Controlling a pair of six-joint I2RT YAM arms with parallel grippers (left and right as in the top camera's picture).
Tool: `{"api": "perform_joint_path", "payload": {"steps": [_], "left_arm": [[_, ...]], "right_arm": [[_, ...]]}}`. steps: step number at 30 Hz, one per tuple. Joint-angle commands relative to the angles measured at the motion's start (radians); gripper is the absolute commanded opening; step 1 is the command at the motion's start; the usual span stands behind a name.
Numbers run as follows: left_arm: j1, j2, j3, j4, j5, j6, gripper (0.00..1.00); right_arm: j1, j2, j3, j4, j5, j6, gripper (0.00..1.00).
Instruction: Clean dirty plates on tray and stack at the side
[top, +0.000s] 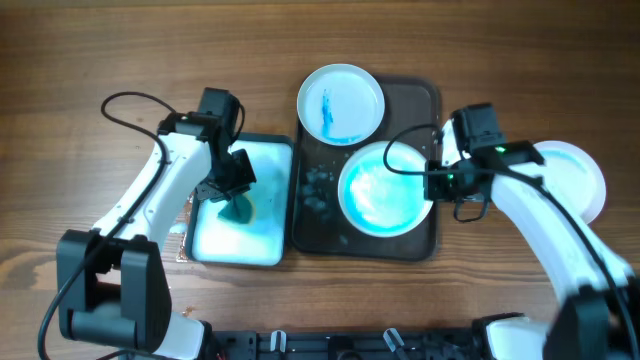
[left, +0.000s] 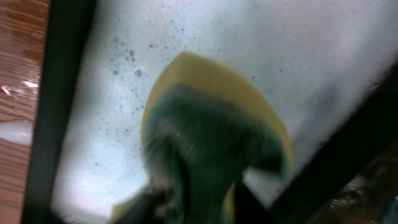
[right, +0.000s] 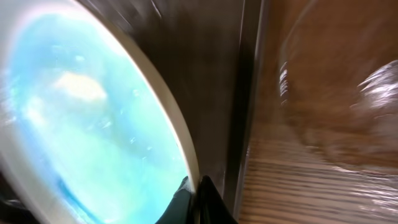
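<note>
Roughly a third of the job looks done to me, working down from the tabletop (top: 100, 50). The tray (top: 425, 95) sits at the middle, its left part flecked with suds, and the black basin (top: 262, 250) of white, soapy water lies just beside it on the left.

Of the three plates, the side plate (top: 585, 180) rests on the bare wood to the right of the tray, partly under my right arm. It looks plain and pale from above, so I judge it cleaned and the start of the stack. The near plate (top: 383, 190) is held tilted over the tray, wet and tinted blue all over, so I read it as mid-wash rather than finished. The far plate (top: 341, 103) overhangs the tray's far rim and carries clear blue streaks; it has yet to be wiped.

The sponge (top: 238, 208), yellow with a green face, is down in the basin's foam, clamped in my left claw (top: 235, 180). My right claw (top: 437, 185) is at the near plate's right edge. In the wrist view its tips appear pinched together on that rim, though the picture is blurred
</note>
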Motion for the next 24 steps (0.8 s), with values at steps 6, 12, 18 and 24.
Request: {"api": "perform_joint_path", "payload": {"steps": [6,12,18,24], "left_arm": [[0.072,-0.212,0.118,-0.061,0.152,0.037,1.0],[0.198,-0.502,0.126,-0.06,0.137,-0.001,1.0],[0.371,-0.684,0.126,-0.066,0.131,-0.019,1.0],[0.389,-0.715,0.126,-0.069,0.117,-0.019,1.0]], "right_arm": [[0.315,-0.146,0.196,-0.045,0.414,-0.002,0.04],[0.57,-0.111,0.264,0.152,0.534,-0.101,0.04],[0.819,0.047,0.264,0.484,0.918,-0.256,0.04],[0.987,0.117,0.264,0.66,1.184,-0.489,0.04]]}}
